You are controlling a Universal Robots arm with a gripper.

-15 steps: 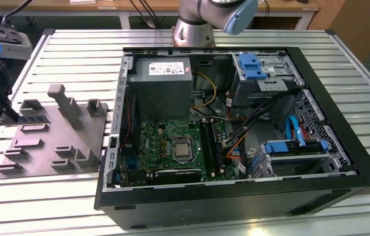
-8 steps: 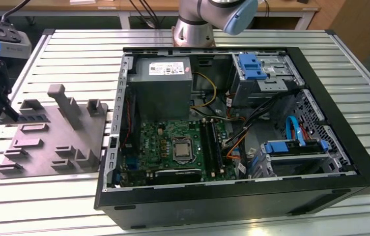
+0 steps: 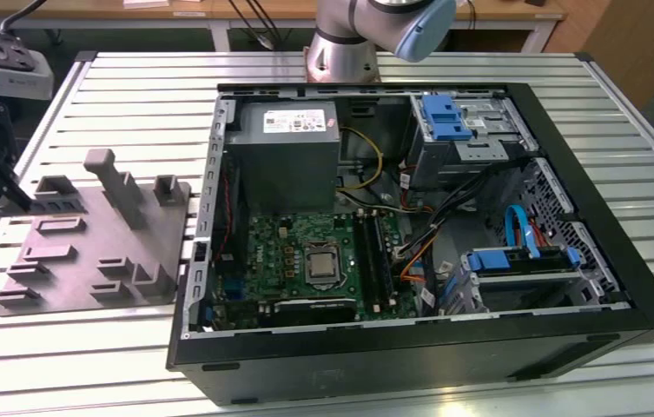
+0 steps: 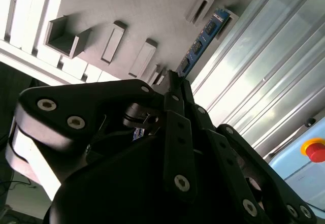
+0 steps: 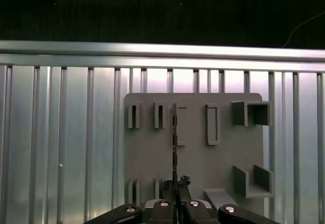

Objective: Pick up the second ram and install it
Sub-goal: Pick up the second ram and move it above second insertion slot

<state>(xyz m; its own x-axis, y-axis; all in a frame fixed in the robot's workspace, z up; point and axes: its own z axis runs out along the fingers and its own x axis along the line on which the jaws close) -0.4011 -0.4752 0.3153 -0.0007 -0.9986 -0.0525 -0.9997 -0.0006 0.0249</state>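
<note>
Gripper (image 4: 175, 84): fingers closed on the second ram (image 4: 205, 36), which is held edge-on above the grey fixture block (image 5: 147, 153). Step 1 of 2, pick-up, is judged done. Installation in the memory slots (image 3: 375, 256) is outstanding.

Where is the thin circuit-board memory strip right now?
In the second wrist view, the thin circuit-board memory strip sticks out from the black tool, gripped at one end, over the grey plastic fixture block.

Matt grey plastic fixture block (image 5: 203, 163) on shiny ribbed metal table (image 5: 61, 132)
</note>
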